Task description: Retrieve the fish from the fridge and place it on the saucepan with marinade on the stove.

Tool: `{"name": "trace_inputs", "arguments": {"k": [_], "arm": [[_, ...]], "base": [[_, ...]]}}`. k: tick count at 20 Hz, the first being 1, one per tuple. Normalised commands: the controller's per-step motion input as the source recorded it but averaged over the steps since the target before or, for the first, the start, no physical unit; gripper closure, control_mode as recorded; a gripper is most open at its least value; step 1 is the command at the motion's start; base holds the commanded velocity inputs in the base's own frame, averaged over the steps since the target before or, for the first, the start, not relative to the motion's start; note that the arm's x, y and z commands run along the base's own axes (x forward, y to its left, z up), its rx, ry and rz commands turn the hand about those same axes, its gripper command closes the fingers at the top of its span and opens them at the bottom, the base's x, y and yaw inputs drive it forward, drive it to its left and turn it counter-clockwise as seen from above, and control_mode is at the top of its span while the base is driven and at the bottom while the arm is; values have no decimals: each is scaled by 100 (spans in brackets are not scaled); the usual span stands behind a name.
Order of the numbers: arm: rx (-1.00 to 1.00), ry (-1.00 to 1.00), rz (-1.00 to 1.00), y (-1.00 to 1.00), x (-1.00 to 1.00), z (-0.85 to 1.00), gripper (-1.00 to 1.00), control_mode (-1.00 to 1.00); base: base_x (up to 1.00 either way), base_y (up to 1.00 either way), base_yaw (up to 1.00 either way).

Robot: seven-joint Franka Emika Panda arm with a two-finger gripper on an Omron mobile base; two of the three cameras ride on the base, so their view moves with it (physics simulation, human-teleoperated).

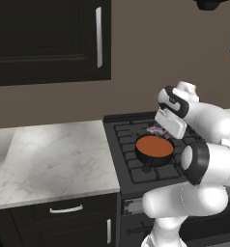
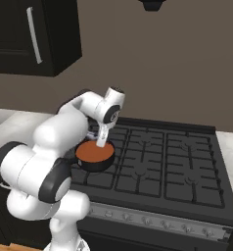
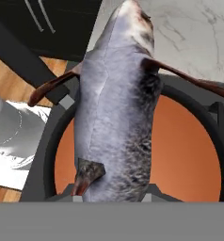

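1 fish in fingers over 1 saucepan.

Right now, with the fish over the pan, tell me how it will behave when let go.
The fish looks smooth and glossy, so it will probably slide rather than stick. Its body looks straight in the hand view, so it seems fairly stiff. It is long against the pan, so its ends may rest on the rim rather than sink into the orange liquid.

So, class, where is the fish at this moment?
The fish hangs in the shut claw just above the marinade in the saucepan, on the stove's front left burner, beside the marble counter.
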Motion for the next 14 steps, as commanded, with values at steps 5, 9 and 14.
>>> {"name": "trace_inputs", "arguments": {"k": [5, 9, 14], "arm": [[0, 0, -36, 0, 0, 5, 100, -100], [0, 0, -32, 0, 1, 0, 100, -100], [-2, 0, -14, 0, 7, -15, 100, -100]], "base": [[0, 0, 0], [0, 0, 0], [0, 0, 0]]}}
